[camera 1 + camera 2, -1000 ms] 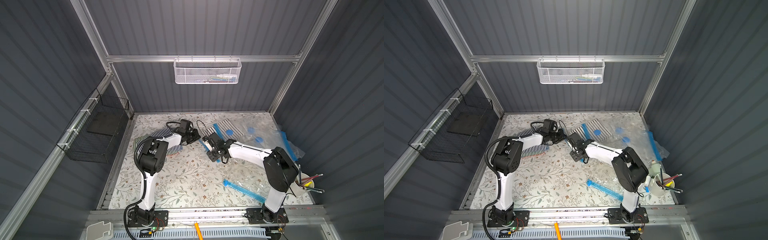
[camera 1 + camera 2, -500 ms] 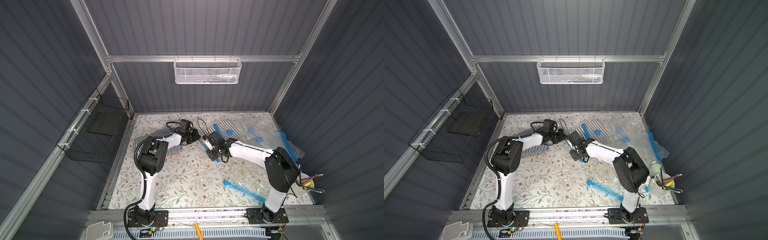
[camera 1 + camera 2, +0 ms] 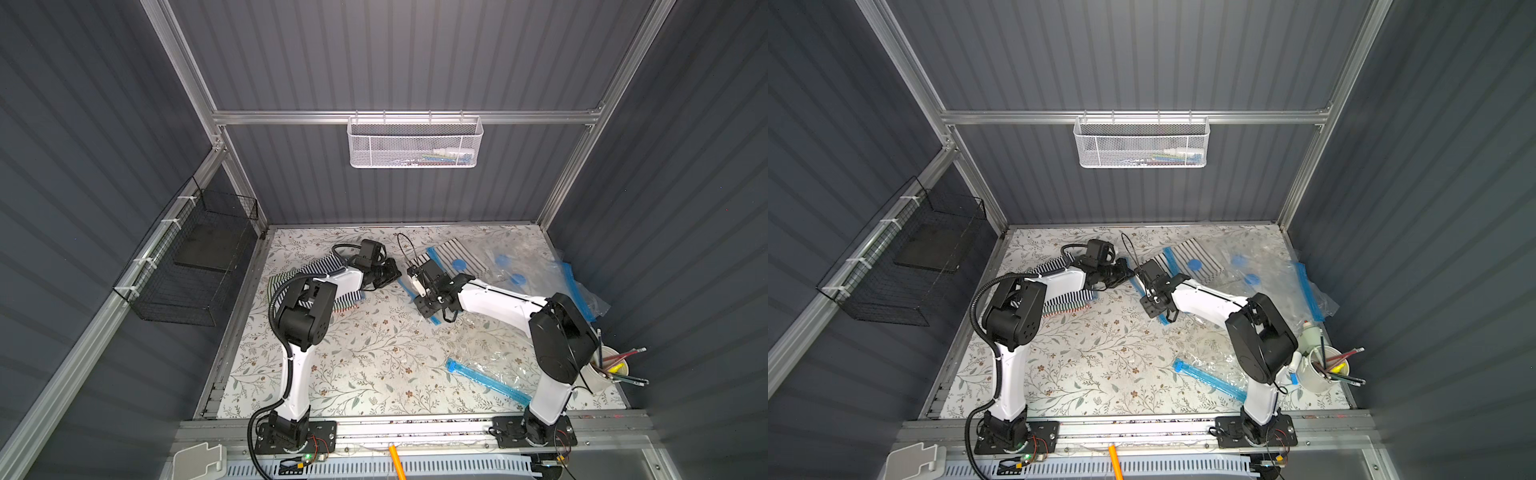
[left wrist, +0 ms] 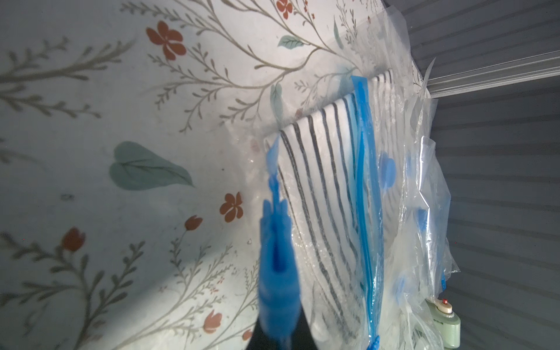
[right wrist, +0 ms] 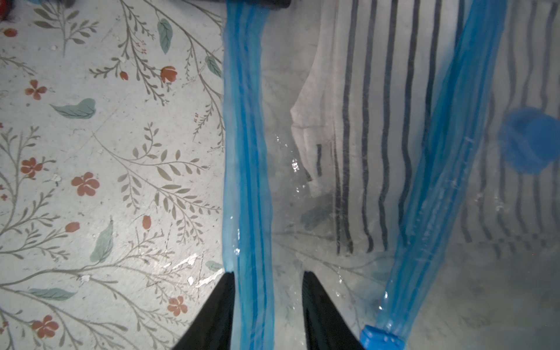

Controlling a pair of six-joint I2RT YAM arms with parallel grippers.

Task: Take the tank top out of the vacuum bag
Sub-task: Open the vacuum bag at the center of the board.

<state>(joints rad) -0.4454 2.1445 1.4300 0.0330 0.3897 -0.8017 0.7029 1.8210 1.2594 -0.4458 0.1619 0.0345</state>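
A clear vacuum bag [image 3: 490, 259] with blue zip strips lies at the back of the table, and the black-and-white striped tank top [image 3: 451, 255] is inside it. The tank top shows through the plastic in both wrist views [image 4: 318, 188] [image 5: 378, 121]. My left gripper [image 3: 395, 275] [image 4: 278, 333] is shut on one end of the bag's blue zip strip [image 4: 277, 272]. My right gripper [image 3: 417, 291] [image 5: 267, 274] is open and points along that strip [image 5: 248, 181], which runs between its jaws close to one finger. The other zip strip [image 5: 439, 181] lies apart, over the tank top.
A second striped cloth [image 3: 291, 280] lies under my left forearm. More clear bags [image 3: 575, 282] are piled at the right, and one [image 3: 486, 374] lies front right. A cup of pencils [image 3: 611, 370] stands by the right base. Wire baskets hang on the left wall [image 3: 195, 266] and back rail [image 3: 415, 141].
My right wrist has shifted very slightly along the zip strip. The left arm and the bag have stayed where they were.
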